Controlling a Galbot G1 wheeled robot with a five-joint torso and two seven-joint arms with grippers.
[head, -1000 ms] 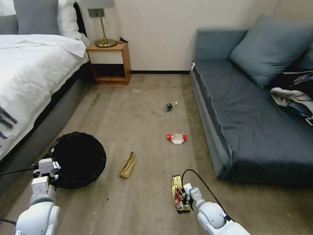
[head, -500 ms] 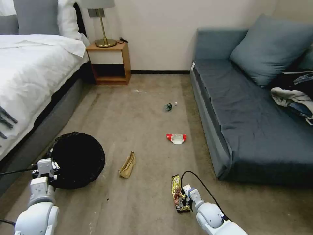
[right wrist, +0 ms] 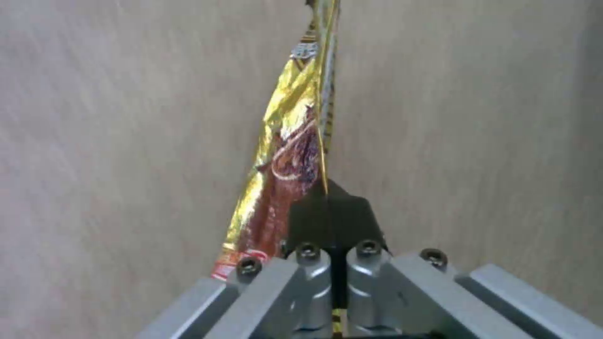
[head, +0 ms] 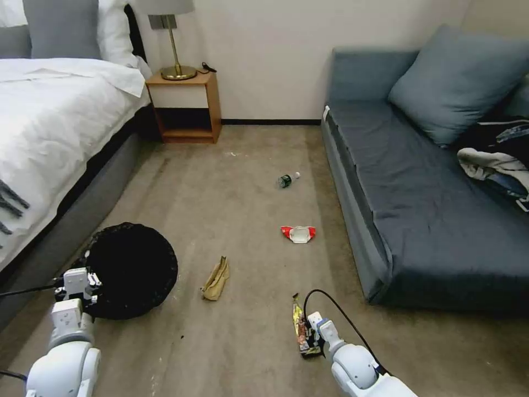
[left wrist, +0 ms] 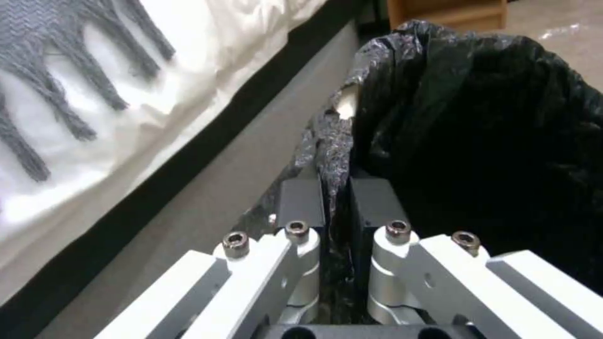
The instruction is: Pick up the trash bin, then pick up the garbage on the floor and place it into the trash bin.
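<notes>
One trash bin (head: 132, 269) stood by the bed, its bag rim pinched in the left gripper (left wrist: 336, 202). Four litter pieces: paper bag (head: 216, 279), bottle (head: 287, 179), packet (head: 298, 233), and wrapper (right wrist: 292, 155) clamped edge-on by the right gripper (right wrist: 329, 221), its print partly hidden.

I am pinching a glossy gold wrapper (right wrist: 286, 155) printed with dark red-brown and a red-and-white end in my silver, black-padded right gripper (right wrist: 330, 221), over plain tan carpet (head: 248, 165). My left gripper (left wrist: 336, 202), white with black pads, is clamping the crinkled black bag of the trash bin (head: 132, 267). A fringed grey herringbone throw (left wrist: 69, 70) is lying on white bedding (head: 49, 110).
</notes>
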